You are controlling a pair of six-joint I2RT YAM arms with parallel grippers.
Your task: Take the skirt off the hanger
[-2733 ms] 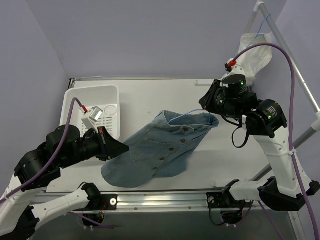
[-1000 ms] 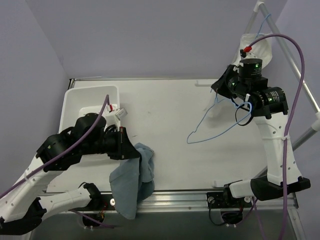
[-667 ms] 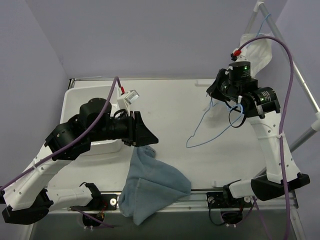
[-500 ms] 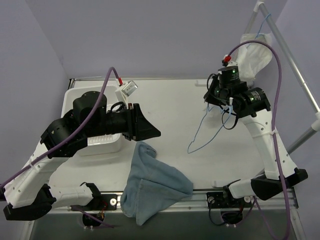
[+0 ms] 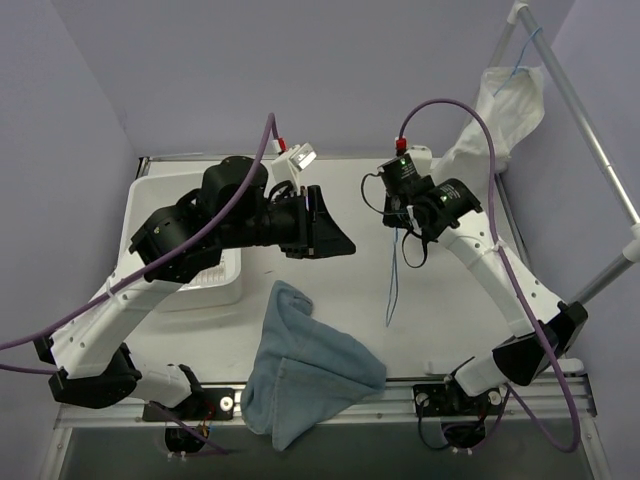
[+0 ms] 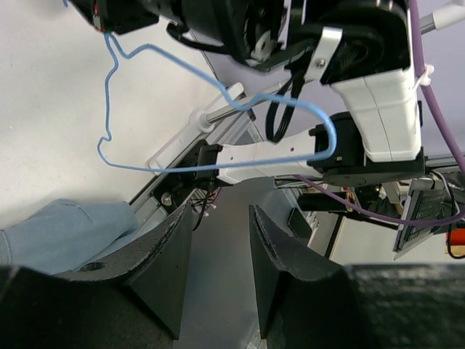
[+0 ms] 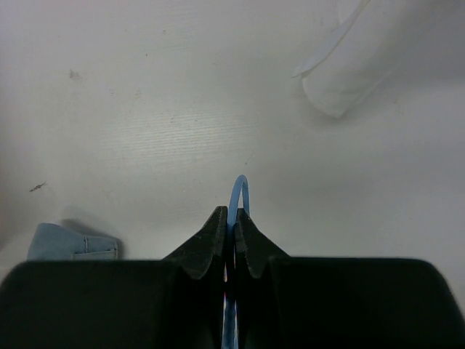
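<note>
L gripper (image 6: 216, 236): jaws apart, empty
R gripper (image 7: 231, 215): clamped on hanger (image 7: 239, 179)
Risk: skirt (image 5: 310, 368) overhangs table (image 5: 450, 330) front edge, prob slides off; thin wire may slip in pinch

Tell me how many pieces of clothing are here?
2. A blue denim skirt lies crumpled at the table's near edge, partly over it; a white garment hangs from the rack at the far right. More may be hidden from view.

We dropped the skirt (image 5: 300, 375) at lower centre. Our left gripper (image 5: 340, 243) let go and rose; the hanger (image 5: 393, 275) swung toward centre
</note>
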